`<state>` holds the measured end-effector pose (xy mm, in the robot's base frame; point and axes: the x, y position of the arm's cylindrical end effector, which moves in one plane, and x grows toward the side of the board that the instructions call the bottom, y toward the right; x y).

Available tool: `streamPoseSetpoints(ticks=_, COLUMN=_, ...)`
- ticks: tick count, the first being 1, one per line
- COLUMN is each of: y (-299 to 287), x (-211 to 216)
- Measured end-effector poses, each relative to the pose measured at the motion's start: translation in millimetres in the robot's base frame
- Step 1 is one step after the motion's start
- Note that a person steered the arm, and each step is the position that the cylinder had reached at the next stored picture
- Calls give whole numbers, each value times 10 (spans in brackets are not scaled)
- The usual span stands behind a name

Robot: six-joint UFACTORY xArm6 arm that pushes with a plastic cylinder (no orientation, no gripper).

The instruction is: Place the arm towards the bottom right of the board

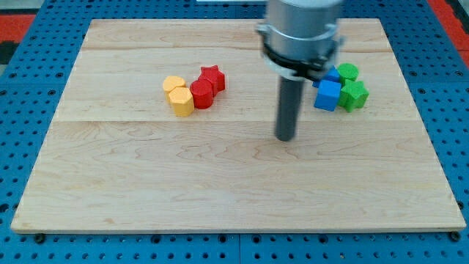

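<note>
My tip point(285, 138) rests on the wooden board point(220, 183) a little right of its middle. Up and to the right of it lies a cluster: a blue cube point(327, 95), a second blue block point(331, 75) partly hidden behind the arm, a green star point(355, 94) and a green block point(348, 71). To the tip's upper left lies another cluster: a red star point(212, 77), a red round block point(201, 94), a yellow hexagonal block point(181, 101) and a yellow rounded block point(174, 84). The tip touches no block.
The board lies on a blue perforated table point(22, 110). The arm's grey body point(300, 33) comes down from the view's top and covers part of the board's far edge.
</note>
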<state>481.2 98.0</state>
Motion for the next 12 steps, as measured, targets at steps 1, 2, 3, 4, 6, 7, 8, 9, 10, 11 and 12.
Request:
streamPoseSetpoints(ticks=1, y=595, x=2)
streamPoseSetpoints(ticks=2, y=903, x=2)
streamPoseSetpoints(ticks=3, y=975, x=19)
streamPoseSetpoints(ticks=4, y=1040, x=78)
streamPoseSetpoints(ticks=6, y=1054, x=118)
streamPoseSetpoints(ticks=7, y=1056, x=133)
streamPoseSetpoints(ticks=8, y=1066, x=133)
streamPoseSetpoints(ticks=9, y=1084, x=133)
streamPoseSetpoints(ticks=10, y=1105, x=133)
streamPoseSetpoints(ticks=11, y=1106, x=133)
streamPoseSetpoints(ticks=12, y=1120, x=133)
